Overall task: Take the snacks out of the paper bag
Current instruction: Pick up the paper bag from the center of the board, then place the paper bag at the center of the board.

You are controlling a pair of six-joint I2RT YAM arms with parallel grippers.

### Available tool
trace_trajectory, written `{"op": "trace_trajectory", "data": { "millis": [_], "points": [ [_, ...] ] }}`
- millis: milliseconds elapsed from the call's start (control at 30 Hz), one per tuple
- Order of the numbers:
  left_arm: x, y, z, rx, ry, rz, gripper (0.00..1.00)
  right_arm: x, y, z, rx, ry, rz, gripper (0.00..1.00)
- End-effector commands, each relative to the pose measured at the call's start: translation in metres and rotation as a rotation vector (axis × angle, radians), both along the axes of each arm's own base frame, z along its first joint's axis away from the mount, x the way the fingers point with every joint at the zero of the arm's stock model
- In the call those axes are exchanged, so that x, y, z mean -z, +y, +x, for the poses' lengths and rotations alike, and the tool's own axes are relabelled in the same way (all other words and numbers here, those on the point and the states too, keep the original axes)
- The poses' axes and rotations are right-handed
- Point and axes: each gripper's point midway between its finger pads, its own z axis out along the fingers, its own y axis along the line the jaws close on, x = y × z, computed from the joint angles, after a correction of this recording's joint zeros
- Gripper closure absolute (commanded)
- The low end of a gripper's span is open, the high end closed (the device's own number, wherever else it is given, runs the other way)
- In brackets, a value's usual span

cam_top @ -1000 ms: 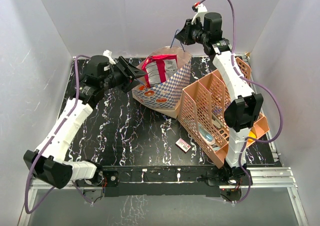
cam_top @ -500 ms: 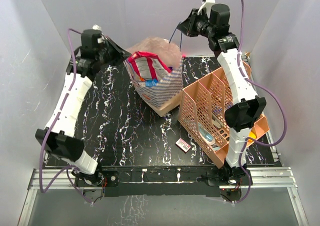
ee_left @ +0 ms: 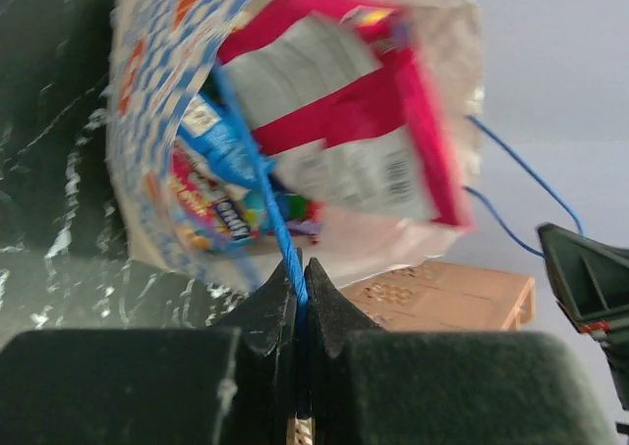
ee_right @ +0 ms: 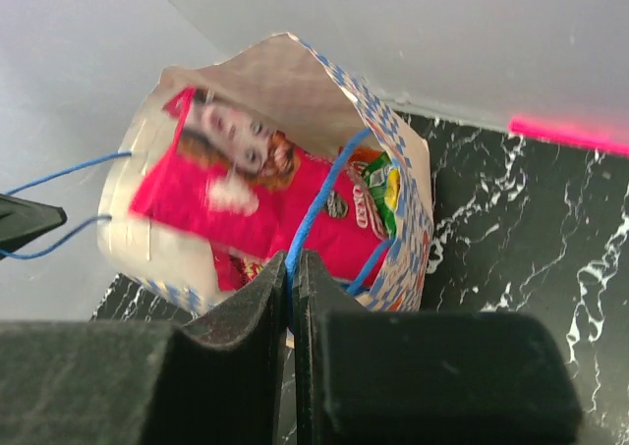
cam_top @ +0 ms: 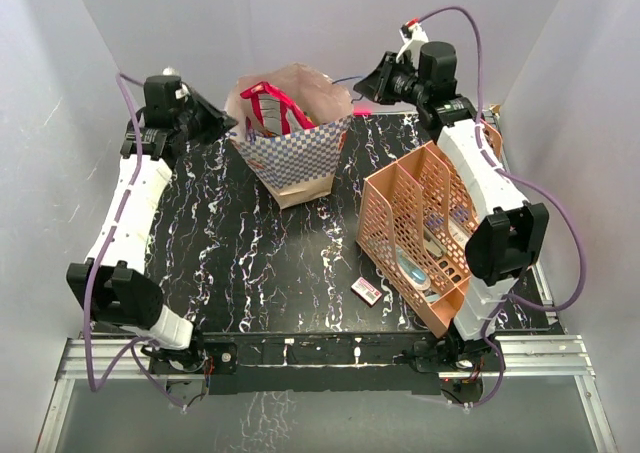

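The blue-and-white checkered paper bag (cam_top: pixel 300 158) stands upright at the back of the table, its mouth stretched between my two grippers. My left gripper (cam_top: pixel 222 125) is shut on one blue cord handle (ee_left: pixel 280 239), and my right gripper (cam_top: pixel 368 85) is shut on the other cord handle (ee_right: pixel 319 204). Of the snacks, a pink-red bag (cam_top: pixel 268 108) sticks out of the mouth. Deeper inside lie a blue packet (ee_left: pixel 221 150), small colourful candy packs (ee_left: pixel 211 209) and a green pack (ee_right: pixel 378 185). I cannot tell whether the bag's base touches the table.
A peach perforated file rack (cam_top: pixel 420 223) stands to the right of the bag, under my right arm, with a few items in it. A small white-pink box (cam_top: pixel 366 291) lies on the black marbled table (cam_top: pixel 260 263) near the front. Grey walls close in on three sides.
My left gripper has closed on the cord handle and swung back and left. The bag has gone from tilted to upright and shifted left, its mouth pulled wider.
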Motion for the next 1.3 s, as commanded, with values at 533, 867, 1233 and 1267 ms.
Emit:
{"op": "trace_trajectory", "data": {
  "millis": [533, 867, 1233, 1267],
  "points": [
    [-0.113, 0.02, -0.001, 0.101, -0.299, -0.116, 1.0, -0.148, -0.027, -0.022, 0.115, -0.388, 0.068, 0.92],
    [-0.043, 0.032, -0.001, 0.082, -0.138, 0.017, 0.57, -0.103, -0.035, -0.025, 0.143, -0.279, -0.01, 0.92],
    [-0.121, 0.019, -0.037, 0.037, -0.338, 0.333, 0.09, -0.119, -0.066, -0.044, 0.291, -0.303, -0.037, 0.92],
    [-0.122, 0.003, -0.039, 0.073, -0.344, 0.356, 0.09, -0.12, -0.07, -0.047, 0.313, -0.306, -0.041, 0.92]
  ]
}}
